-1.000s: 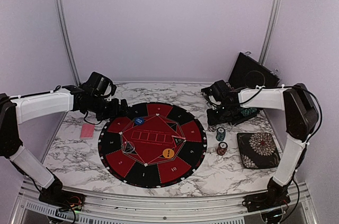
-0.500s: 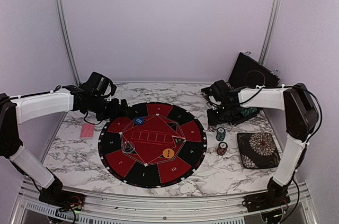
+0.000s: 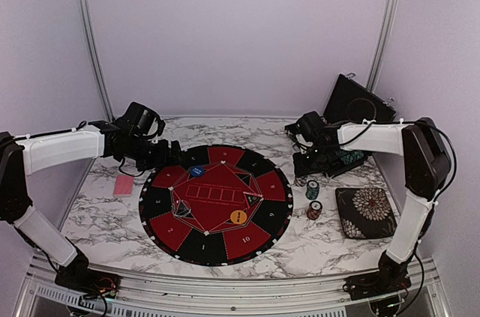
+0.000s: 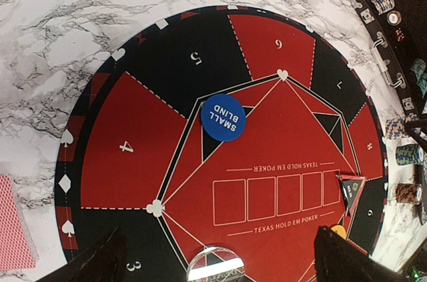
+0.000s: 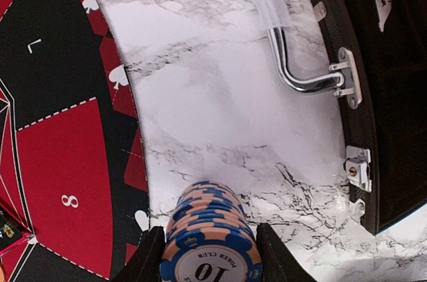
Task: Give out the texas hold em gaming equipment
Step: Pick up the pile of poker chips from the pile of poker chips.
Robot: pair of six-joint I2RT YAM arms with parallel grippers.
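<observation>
Top external view is showing almost nothing changing from a second ago: both arms are holding the same poses, and only the right hand (image 3: 309, 154) is sitting very slightly higher near the black case (image 3: 352, 111).

The right hand is gripping a stack of blue-and-peach striped poker chips (image 5: 212, 241), its fingers (image 5: 150, 255) pressing on both sides of the stack; the top chip is reading "10". The stack is standing on the marble counter (image 5: 220, 95), just beside the rim of the round game mat (image 5: 60, 162) and near the case's metal handle (image 5: 303, 72).

The left hand (image 3: 171, 154) is hovering over the far left edge of the mat with its jaws spread wide and nothing between them; its two dark fingers (image 4: 100, 262) are framing the bottom of the left wrist view.

Counting what is lying out: one blue button disc marked "SMALL BLIND" (image 4: 223, 117) is resting on the mat near section 5, and one orange button disc (image 3: 238, 217) is lying toward the mat's near side. Two free chip stacks are standing on the counter right of the mat, one greenish (image 3: 312, 190) and one reddish (image 3: 314, 210). One pink-red-backed card pile (image 3: 124, 185) is lying on the counter left of the mat. One dark flower-patterned tray (image 3: 365, 212) is sitting at the right. More chips are showing inside the case, too small to count.
</observation>
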